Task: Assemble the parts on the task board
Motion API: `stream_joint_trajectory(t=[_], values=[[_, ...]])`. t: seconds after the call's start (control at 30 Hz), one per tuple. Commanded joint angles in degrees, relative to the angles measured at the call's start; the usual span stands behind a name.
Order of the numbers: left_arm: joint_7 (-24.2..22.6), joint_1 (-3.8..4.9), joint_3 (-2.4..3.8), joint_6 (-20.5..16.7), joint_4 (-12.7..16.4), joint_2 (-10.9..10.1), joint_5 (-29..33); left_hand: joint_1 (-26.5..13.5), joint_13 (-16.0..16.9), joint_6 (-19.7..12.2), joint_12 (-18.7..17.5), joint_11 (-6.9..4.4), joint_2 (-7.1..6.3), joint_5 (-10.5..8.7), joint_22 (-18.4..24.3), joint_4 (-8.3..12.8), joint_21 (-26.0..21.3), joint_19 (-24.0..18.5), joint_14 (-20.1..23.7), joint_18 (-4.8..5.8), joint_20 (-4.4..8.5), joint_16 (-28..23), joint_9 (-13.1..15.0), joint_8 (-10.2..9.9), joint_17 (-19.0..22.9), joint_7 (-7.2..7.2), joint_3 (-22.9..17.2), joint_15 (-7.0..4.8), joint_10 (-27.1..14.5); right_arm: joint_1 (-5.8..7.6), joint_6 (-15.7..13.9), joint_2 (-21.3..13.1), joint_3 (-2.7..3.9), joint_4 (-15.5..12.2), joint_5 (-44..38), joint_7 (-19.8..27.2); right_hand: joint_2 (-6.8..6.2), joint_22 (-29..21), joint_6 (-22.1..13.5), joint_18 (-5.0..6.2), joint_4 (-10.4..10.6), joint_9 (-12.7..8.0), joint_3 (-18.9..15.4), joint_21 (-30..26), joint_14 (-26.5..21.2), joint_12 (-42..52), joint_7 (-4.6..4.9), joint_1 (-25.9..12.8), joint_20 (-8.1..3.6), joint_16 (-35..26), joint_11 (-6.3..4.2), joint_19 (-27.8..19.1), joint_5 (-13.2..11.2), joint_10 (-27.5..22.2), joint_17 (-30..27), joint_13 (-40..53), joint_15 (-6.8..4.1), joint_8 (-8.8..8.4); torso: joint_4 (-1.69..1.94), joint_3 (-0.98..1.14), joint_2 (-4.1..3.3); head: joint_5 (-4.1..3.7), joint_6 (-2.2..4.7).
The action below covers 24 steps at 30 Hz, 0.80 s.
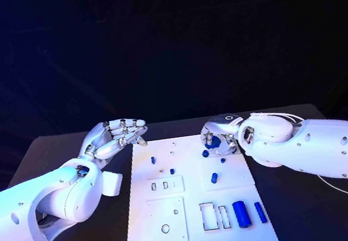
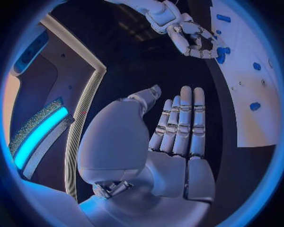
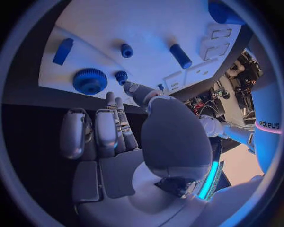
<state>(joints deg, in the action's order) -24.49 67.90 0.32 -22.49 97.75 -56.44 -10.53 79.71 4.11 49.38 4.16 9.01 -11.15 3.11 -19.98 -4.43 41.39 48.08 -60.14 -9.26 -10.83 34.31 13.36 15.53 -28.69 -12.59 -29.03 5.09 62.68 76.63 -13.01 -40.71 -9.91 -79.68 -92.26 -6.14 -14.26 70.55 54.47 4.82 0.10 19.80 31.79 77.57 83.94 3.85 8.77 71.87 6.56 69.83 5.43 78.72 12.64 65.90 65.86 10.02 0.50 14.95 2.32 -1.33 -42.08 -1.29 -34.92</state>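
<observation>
While I watch, the white board [image 1: 199,213] lies mid-table with blue parts on it. I see a blue gear [image 3: 90,81] near the board's far edge. My right hand [image 1: 217,136] sits just over that gear, fingers partly curled, holding nothing. My left hand [image 1: 114,137] is beside the board's far left corner, fingers straight and close together, empty.

a lab: black-draped backdrop [image 1: 163,37], black table [image 1: 57,154].
</observation>
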Motion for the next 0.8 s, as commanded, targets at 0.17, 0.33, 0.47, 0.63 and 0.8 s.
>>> stream_joint_trajectory(t=[0.17, 0.33, 0.47, 0.63, 0.8], values=[[-0.13, 0.21, 0.09, 1.12, 0.31, -0.03, -0.23, -0.55, 0.06, -0.11, -0.24, 0.10, 0.02, 0.12, -0.10, 0.13, 0.20, -0.45, 0.38, -1.04, -0.09, 0.30, 0.09, -0.35, -0.05, -0.45, -0.13, 0.03, 0.06, -0.33, 1.70, 0.73, -0.06, 0.79, -1.36, -0.38, 0.10, 0.64, -0.17, -0.99, 0.50, 0.38, 0.37, 0.73, 2.22, 0.07, 0.13, 0.29, 0.07, 0.86, -0.05, 0.56, 0.12, -0.02, 0.42, 0.28, 0.10, -0.12, 0.21, -0.07, -0.23, -0.07, -0.42], [-0.11, 0.24, 0.10, 1.19, 0.43, -0.03, -0.10, -0.57, 0.06, -0.13, -0.24, 0.11, 0.03, 0.12, -0.14, 0.13, 0.28, -0.50, 0.43, -1.04, -0.09, 0.40, 0.10, -0.36, -0.11, -0.48, -0.14, 0.04, 0.04, -0.65, 2.10, 1.06, -0.13, 1.18, -1.35, -0.29, 0.17, 0.90, -0.09, -1.03, 0.62, 0.48, 0.45, 0.89, 2.19, 0.12, 0.13, 0.25, 0.08, 1.05, -0.07, 0.64, 0.15, 0.14, 0.55, 0.35, 0.10, -0.10, 0.18, -0.14, -0.41, -0.03, -0.58], [-0.10, 0.26, 0.11, 1.29, 0.49, -0.07, -0.05, -0.57, 0.06, -0.13, -0.24, 0.11, 0.03, 0.12, -0.14, 0.13, 0.28, -0.50, 0.43, -1.04, -0.09, 0.40, 0.10, -0.36, -0.11, -0.48, -0.14, 0.04, 0.04, -0.82, 2.30, 1.26, -0.15, 1.33, -1.35, -0.23, 0.28, 1.25, -0.05, -1.08, 0.75, 0.56, 0.55, 1.11, 2.21, 0.14, 0.15, 0.20, 0.08, 1.40, -0.08, 0.80, 0.15, 0.26, 0.86, 0.41, 0.10, -0.09, 0.18, -0.23, -0.61, -0.04, -0.62], [-0.05, 0.27, 0.12, 1.38, 0.44, -0.08, 0.03, -0.51, 0.07, -0.11, -0.22, 0.10, 0.14, 0.12, -0.25, 0.15, 0.46, -0.59, 0.53, -1.04, -0.09, 0.60, 0.15, -0.35, -0.23, -0.47, -0.22, 0.03, 0.06, -0.91, 2.12, 1.50, -0.16, 1.41, -1.32, 0.07, 0.65, 2.03, 0.30, -1.20, 0.94, 0.89, 1.01, 1.61, 2.26, 0.28, 0.10, 0.37, 0.06, 2.15, -0.19, 1.09, 0.30, 0.86, 1.41, 0.63, 0.04, 0.06, 0.25, -0.24, -0.63, -0.01, -0.84], [-0.02, 0.28, 0.13, 1.40, 0.35, -0.06, 0.21, -0.46, 0.08, -0.08, -0.21, 0.09, 0.20, 0.12, -0.32, 0.18, 0.57, -0.64, 0.60, -1.05, -0.09, 0.72, 0.18, -0.34, -0.30, -0.46, -0.29, 0.02, 0.07, -0.95, 2.50, 1.87, -0.16, 1.68, -1.25, 0.23, 0.87, 2.58, 0.83, -1.27, 1.10, 1.26, 1.38, 1.96, 2.25, 0.40, 0.03, 0.42, 0.00, 2.70, -0.30, 1.26, 0.41, 1.53, 1.77, 0.84, -0.01, 0.32, 0.32, -0.28, -0.81, -0.04, -0.86]])
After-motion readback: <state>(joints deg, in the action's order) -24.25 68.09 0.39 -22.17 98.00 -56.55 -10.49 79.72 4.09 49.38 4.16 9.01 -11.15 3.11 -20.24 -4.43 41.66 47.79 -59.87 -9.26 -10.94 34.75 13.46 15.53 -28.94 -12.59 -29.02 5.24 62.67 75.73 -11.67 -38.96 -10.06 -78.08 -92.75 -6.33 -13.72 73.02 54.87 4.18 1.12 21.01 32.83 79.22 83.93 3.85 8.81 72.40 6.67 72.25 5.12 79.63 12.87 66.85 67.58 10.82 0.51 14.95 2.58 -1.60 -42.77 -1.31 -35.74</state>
